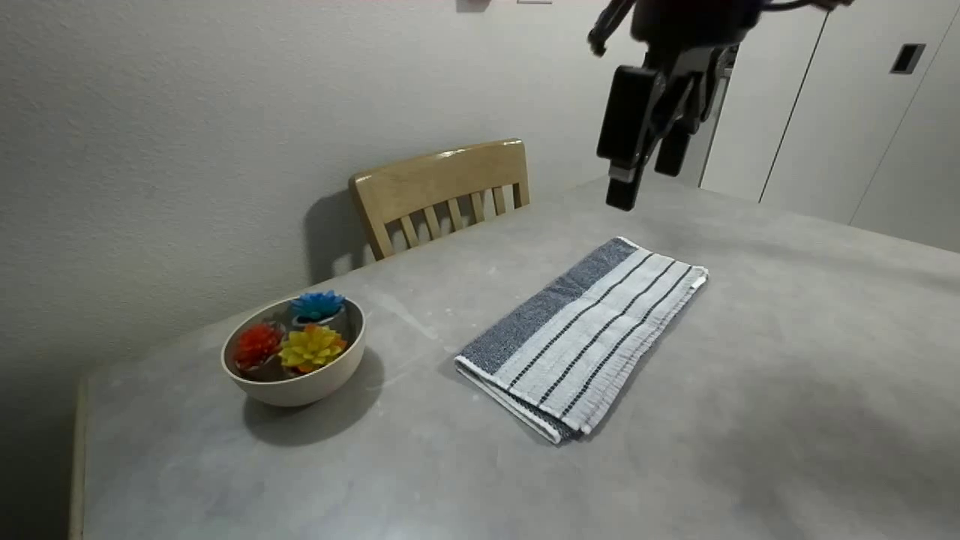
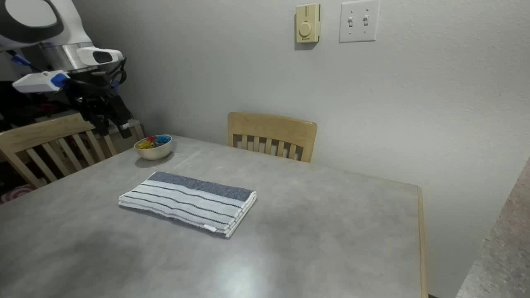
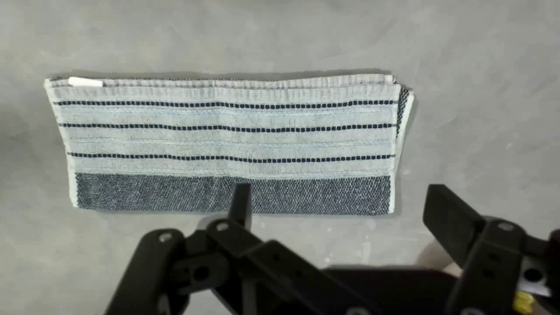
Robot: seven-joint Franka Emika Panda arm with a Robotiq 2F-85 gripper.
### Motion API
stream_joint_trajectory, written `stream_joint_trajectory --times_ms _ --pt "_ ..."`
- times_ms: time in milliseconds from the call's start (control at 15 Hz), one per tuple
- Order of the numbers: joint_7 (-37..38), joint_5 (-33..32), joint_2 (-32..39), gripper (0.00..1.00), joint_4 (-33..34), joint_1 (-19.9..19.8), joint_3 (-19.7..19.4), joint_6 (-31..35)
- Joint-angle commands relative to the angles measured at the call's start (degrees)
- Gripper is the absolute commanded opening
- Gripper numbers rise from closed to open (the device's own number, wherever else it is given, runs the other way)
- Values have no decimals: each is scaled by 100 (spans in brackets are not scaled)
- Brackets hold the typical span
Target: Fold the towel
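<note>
- Above the grey tabletop (image 1: 420, 480), holds the gripper (image 3: 339, 197) clear and pointing downward, with its two fingers (image 3: 453, 218) wide apart.
- Below the gripper and well apart from it, can see the towel (image 1: 581, 330), lying flat on the tabletop, folded into a long, layered rectangle.
- In line with the spread of the fingers in the wrist view, can trace the towel's long edges.
- Nearest the gripper in that view, can see a dark grey-blue band (image 3: 306, 194); farther off, pale cloth with three dark dashed stripes.
- Along the edge farthest from the gripper, near a corner, can make out a small white tag (image 3: 85, 82); at the opposite short end, a lower layer peeking out.
- Lower than the gripper and off to one side, can see a pale bowl (image 1: 322, 386), apart from the towel, with red, yellow and blue flower-like pieces (image 1: 309, 349) inside.
- Past the table edge from the gripper, in both exterior views, can see a wooden chair (image 2: 271, 124) close to the wall (image 2: 207, 70).
</note>
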Motion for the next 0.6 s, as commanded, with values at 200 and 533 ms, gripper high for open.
stream_joint_trajectory --times_ms 200,533 --pt "-144 33 957 100 636 307 -81 -37" --pt "-56 -72 1311 100 896 392 -144 178"
